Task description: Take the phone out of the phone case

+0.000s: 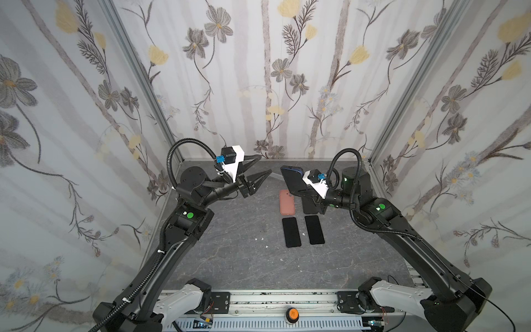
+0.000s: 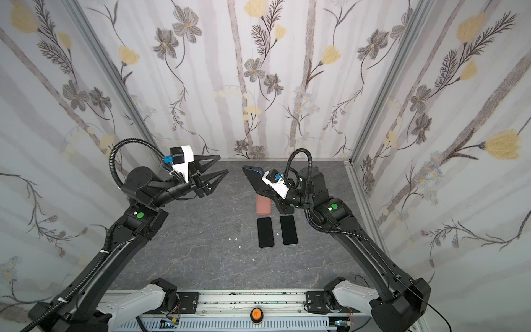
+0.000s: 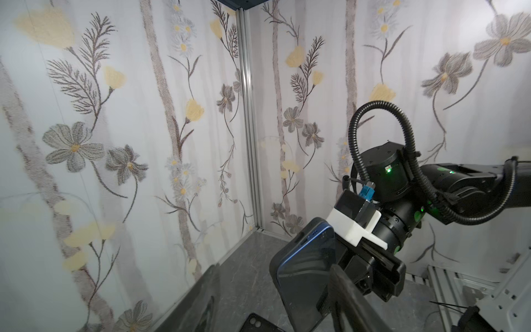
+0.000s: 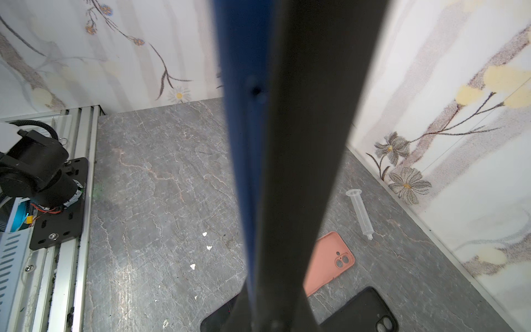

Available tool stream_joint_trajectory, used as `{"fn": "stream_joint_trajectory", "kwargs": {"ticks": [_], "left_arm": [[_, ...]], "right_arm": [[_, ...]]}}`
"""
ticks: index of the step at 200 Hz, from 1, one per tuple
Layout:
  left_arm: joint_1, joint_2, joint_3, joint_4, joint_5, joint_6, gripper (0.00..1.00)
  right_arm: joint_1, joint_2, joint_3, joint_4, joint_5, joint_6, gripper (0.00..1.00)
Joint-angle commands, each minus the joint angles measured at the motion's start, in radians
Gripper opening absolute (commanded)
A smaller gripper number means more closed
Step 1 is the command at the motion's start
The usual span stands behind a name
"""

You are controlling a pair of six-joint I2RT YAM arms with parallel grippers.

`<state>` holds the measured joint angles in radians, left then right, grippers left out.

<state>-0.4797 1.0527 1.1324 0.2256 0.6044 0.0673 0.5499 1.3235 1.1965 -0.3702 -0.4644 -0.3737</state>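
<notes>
Right hand [image 1: 299,190] first: in both top views we see it clamped on the lower end of the phone [image 1: 290,178]. The phone is raised and tilted in the air above the far part of the worktop [image 1: 230,264], right of the middle. Our left hand [image 1: 264,164] hovers at about the same height, near the far edge and left of the middle. Its jaws are parted with nothing between them, and it points toward the phone but is apart from it. Below, a pink case [image 1: 286,205] lies flat, and two dark phones [image 1: 291,232] lie side by side nearer the front edge.

From the left wrist we face the screen side. A blue frame shows at one upper corner, and the black phone case [image 3: 273,268] wraps the rest. We cannot tell whether that corner is loosened.

From the right wrist, the blue side and a black band fill the middle. An empty black case [image 4: 363,312] and a syringe barrel [image 4: 360,211] lie on the worktop.

We judge the step to be the approach before peeling. Next, the left hand needs to close the gap, pinch a case corner and pull, with the right holding firm.
</notes>
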Motion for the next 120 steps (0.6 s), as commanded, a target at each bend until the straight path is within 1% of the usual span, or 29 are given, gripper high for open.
{"fn": "stream_joint_trajectory", "kwargs": {"ticks": [1,15,36,61,84,98,120], "left_arm": [[-0.066,-0.010,-0.023,-0.043,-0.170,0.202,0.60],[-0.120,-0.007,-0.037,-0.043,-0.222,0.260,0.58],[-0.180,0.000,-0.051,-0.042,-0.276,0.302,0.55],[-0.233,-0.006,-0.070,-0.034,-0.310,0.352,0.54],[-0.288,-0.017,-0.109,-0.012,-0.363,0.429,0.53],[-0.313,-0.019,-0.127,-0.006,-0.380,0.477,0.52],[-0.338,-0.016,-0.132,-0.001,-0.407,0.513,0.49]], "right_arm": [[0.008,0.000,0.012,0.020,0.046,-0.039,0.00],[0.020,-0.006,0.012,0.012,0.086,-0.051,0.00],[0.035,-0.013,0.008,-0.001,0.149,-0.075,0.00],[0.040,-0.034,-0.013,0.004,0.192,-0.095,0.00],[0.044,-0.048,-0.014,-0.005,0.227,-0.119,0.00],[0.050,-0.050,-0.012,-0.014,0.252,-0.136,0.00],[0.051,-0.044,-0.007,-0.028,0.266,-0.147,0.00]]}}
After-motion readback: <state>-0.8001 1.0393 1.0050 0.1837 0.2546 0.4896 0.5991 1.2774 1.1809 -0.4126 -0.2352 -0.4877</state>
